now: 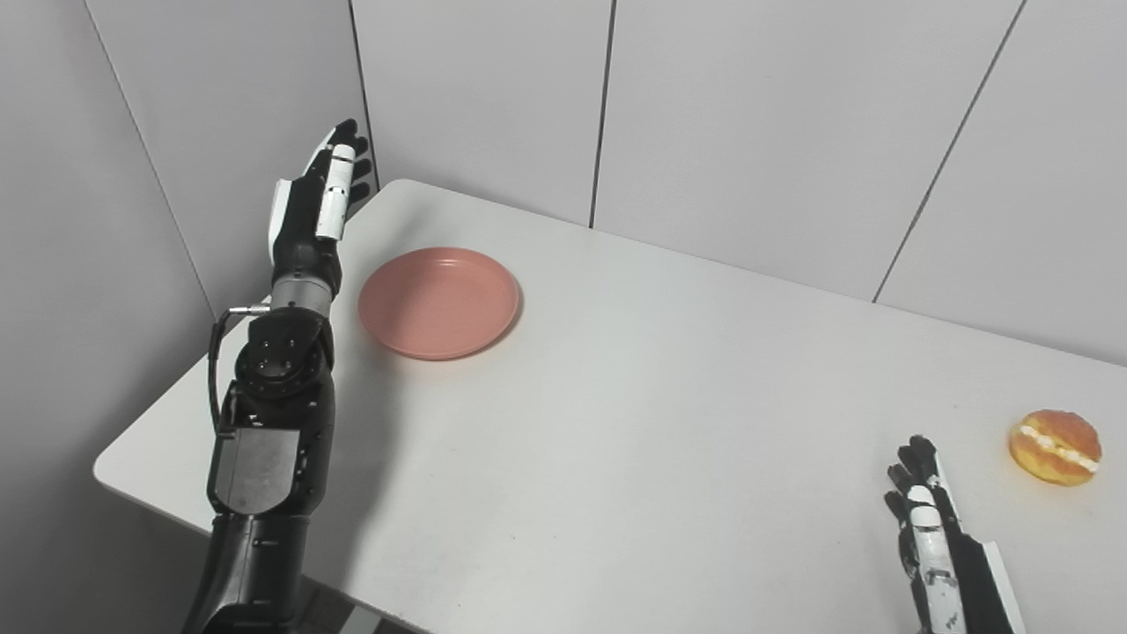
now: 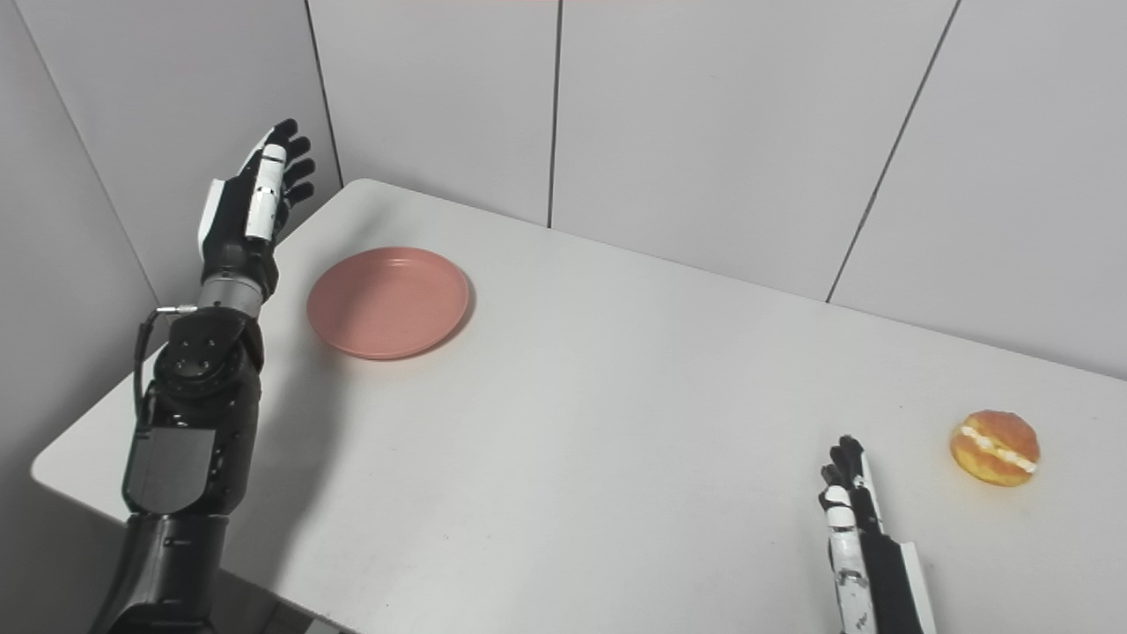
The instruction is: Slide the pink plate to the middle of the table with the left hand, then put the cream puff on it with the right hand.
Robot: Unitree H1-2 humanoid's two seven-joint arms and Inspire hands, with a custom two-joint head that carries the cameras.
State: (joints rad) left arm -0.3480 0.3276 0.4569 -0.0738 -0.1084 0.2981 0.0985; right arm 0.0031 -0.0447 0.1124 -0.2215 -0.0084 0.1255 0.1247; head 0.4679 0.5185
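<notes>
Pink plate [image 1: 438,302] at the table's [image 1: 669,423] far left corner, empty. Left hand [image 1: 321,189] raised just left of the plate, fingers spread, holding nothing. Cream puff [image 1: 1055,446] far right of the plate; right hand [image 1: 924,515] beside it, flat and empty. Best lowered against the plate's left rim, then pushed gently rightward.

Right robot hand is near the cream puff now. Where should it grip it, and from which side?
Probably from above: take the cream puff by its two browned halves, fingers either side of the tilted cream seam, so the filling isn't squeezed. It lies free on the table, just right of the open right robot hand, with nothing crowding it.
</notes>
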